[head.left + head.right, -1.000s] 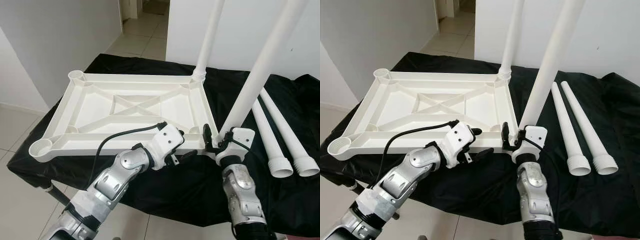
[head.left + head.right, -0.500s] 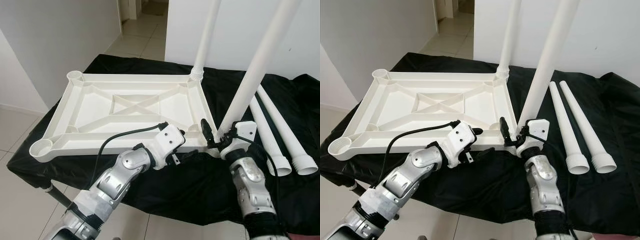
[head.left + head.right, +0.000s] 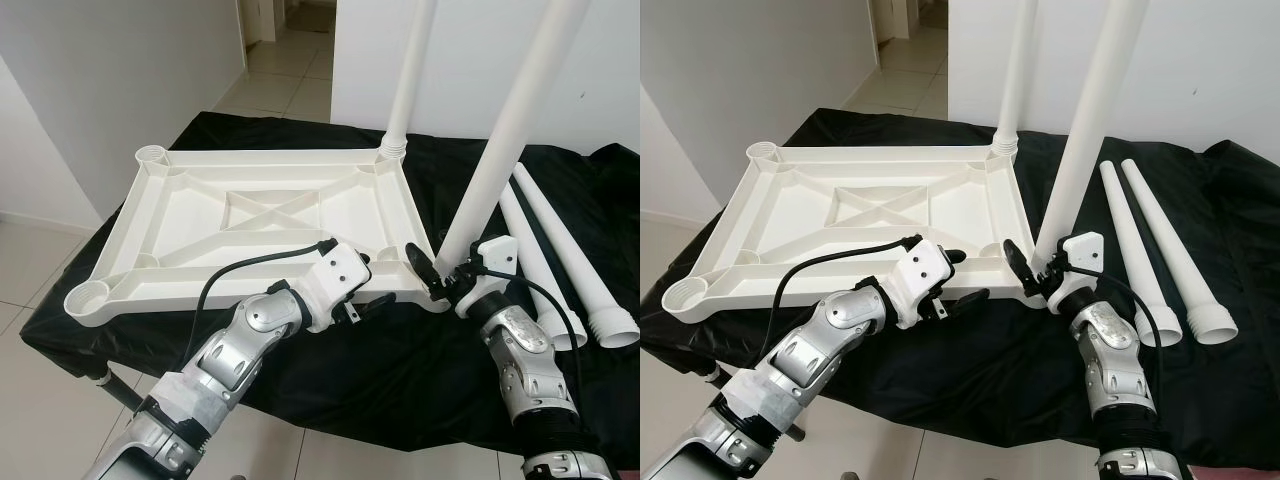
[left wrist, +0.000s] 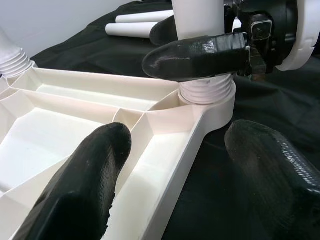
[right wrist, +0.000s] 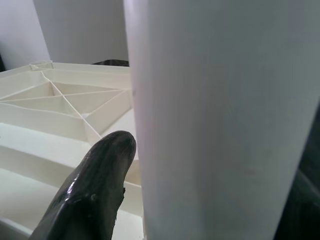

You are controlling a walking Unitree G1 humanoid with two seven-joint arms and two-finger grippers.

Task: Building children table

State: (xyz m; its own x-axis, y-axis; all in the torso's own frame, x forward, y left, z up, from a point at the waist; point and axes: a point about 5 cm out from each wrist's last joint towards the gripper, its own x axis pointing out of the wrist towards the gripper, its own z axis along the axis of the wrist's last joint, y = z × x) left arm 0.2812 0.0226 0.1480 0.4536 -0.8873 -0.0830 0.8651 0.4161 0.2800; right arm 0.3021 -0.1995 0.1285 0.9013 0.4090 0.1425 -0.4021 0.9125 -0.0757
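Two claws at tabletop [image 3: 260, 215] near edge: right claw [image 3: 443, 282] open around upright leg [image 3: 500, 160]; left claw [image 3: 372, 290] spread over rim.

One white tabletop [image 3: 270, 215], lying underside up on one black cloth [image 3: 400, 370]. Table legs: four in total, two standing upright in corner sockets, near leg [image 3: 505, 140] and far leg [image 3: 412, 70], and two loose legs [image 3: 560, 265] lying side by side on the cloth. Corner sockets with no leg in them: two [image 3: 85, 298], both on the tabletop's left side.
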